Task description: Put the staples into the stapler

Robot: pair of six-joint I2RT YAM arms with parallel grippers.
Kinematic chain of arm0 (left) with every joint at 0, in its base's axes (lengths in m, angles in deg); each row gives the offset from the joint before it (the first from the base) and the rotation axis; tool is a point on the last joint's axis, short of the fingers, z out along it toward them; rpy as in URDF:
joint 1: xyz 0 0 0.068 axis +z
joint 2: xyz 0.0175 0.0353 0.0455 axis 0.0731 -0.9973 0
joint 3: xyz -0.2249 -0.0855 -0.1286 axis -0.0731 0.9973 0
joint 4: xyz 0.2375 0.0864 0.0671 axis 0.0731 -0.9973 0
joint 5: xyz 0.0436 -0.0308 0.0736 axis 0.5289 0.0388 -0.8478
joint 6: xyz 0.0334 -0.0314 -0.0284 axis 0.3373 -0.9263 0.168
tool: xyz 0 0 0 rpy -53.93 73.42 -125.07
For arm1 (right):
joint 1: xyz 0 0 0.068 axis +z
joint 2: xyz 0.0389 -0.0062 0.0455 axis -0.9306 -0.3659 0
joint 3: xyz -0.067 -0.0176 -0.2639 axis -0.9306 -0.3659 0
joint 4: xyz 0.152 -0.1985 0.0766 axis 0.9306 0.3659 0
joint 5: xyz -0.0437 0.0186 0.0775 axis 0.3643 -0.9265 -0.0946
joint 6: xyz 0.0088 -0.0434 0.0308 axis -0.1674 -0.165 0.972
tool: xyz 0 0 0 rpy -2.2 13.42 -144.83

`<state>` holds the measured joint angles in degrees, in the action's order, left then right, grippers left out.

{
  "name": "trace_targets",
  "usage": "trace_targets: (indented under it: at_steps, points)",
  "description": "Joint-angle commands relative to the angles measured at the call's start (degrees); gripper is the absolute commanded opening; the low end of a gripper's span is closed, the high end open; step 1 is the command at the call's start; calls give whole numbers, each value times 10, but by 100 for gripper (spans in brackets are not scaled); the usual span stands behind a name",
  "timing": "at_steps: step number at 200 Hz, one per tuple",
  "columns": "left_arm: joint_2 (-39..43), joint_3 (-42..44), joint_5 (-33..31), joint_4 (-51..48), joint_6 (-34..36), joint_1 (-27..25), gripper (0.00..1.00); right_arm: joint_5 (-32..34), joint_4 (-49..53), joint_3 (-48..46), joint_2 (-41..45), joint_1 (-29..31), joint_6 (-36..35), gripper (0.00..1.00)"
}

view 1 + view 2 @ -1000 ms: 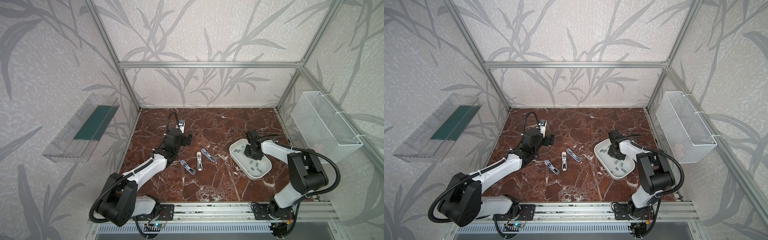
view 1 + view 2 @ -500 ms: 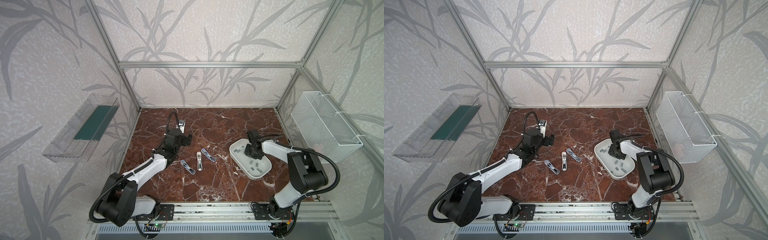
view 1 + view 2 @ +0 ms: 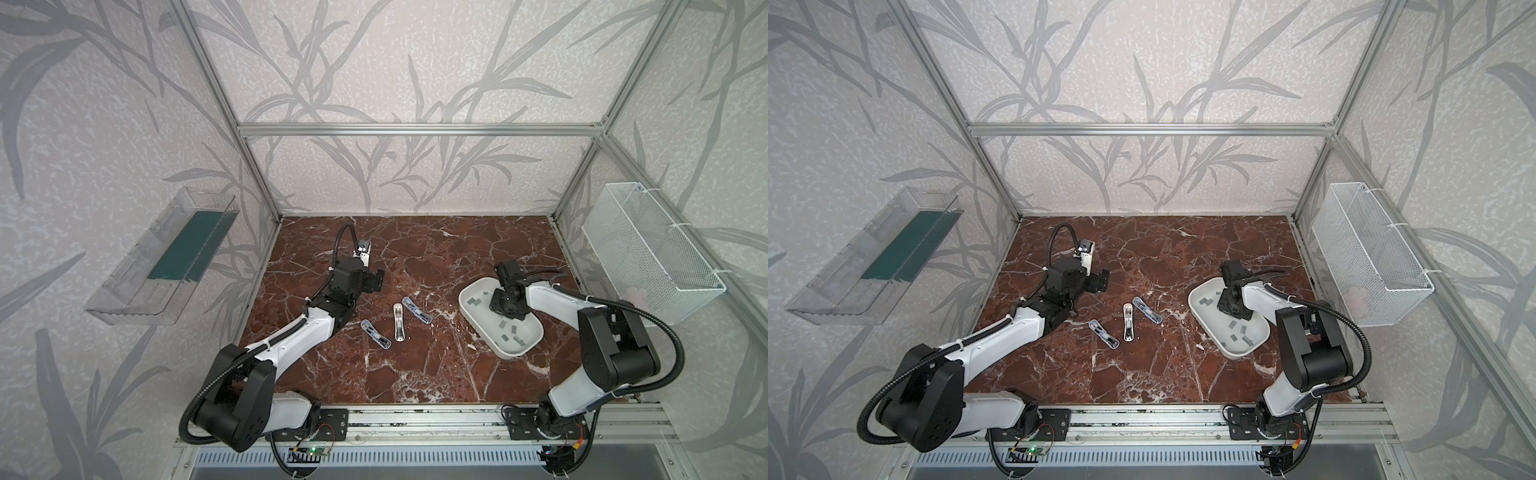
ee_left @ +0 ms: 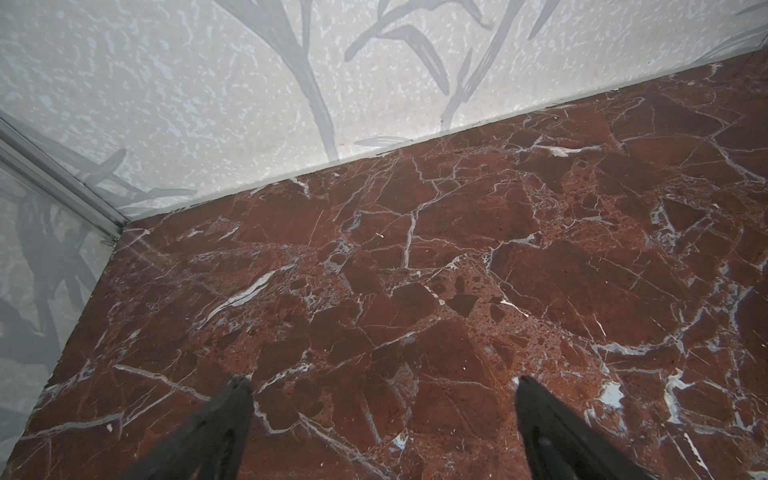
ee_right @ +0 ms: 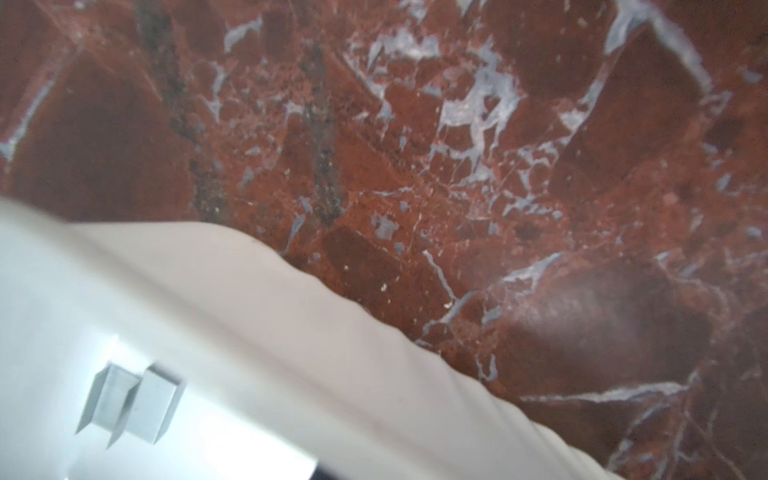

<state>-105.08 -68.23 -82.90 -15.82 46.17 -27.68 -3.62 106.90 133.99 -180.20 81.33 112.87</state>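
Observation:
Several staples (image 3: pixel 504 326) lie as small grey strips in a white tray (image 3: pixel 513 354) on the right; two of these staples (image 5: pixel 129 403) show in the right wrist view. My right gripper (image 3: pixel 508 306) points down into the tray among them, its fingertips hidden under the wrist, so its state and any hold are unclear. A white stapler (image 3: pixel 398 322) lies mid-table between two bluish staplers (image 3: pixel 375 333) (image 3: pixel 417 309). My left gripper (image 3: pixel 376 280) hovers behind and left of the staplers, open and empty (image 4: pixel 382 380) over bare marble.
A white wire basket (image 3: pixel 648 257) hangs on the right wall and a clear bin (image 3: pixel 166 262) on the left wall. The back wall (image 4: pixel 249 104) lies a short way beyond the left gripper. The tray's rim (image 5: pixel 291 332) fills part of the right wrist view.

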Motion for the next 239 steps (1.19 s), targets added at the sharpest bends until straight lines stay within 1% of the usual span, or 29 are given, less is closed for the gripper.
trace_targets:
  at_steps: [1,29,56,69,80,96,136,157,174,184,198,209,224,239]
  points:
    - [-4,-12,7,-5,0,3,99,9,28,-2,35,4,-14,8]
    - [-9,-15,-3,-9,-10,6,99,43,41,8,80,33,-39,8]
    - [-20,-39,9,-60,-67,34,99,95,59,27,123,74,-64,8]
    - [-20,-38,18,-71,-95,49,99,112,51,30,146,93,-87,8]
    - [-13,-30,14,-73,-118,57,99,127,45,33,166,110,-103,8]
    - [15,-10,11,-69,-138,68,99,153,36,37,193,139,-122,8]
    - [134,88,-3,-30,-169,77,99,163,-22,33,235,214,-172,8]
    - [197,150,-9,-31,-186,77,99,171,-43,37,232,260,-192,8]
    - [250,206,-18,-20,-197,78,99,166,-56,38,221,289,-193,8]
    - [282,232,-28,-18,-223,79,99,160,-61,43,211,305,-187,8]
    - [320,285,-7,37,-226,80,99,160,-60,56,189,330,-178,8]
    - [332,315,-4,73,-229,81,99,173,-57,72,168,354,-167,8]
    - [333,326,-22,72,-244,82,99,187,-65,86,135,386,-149,8]
    - [329,323,-11,69,-241,82,99,185,-85,99,98,410,-127,9]
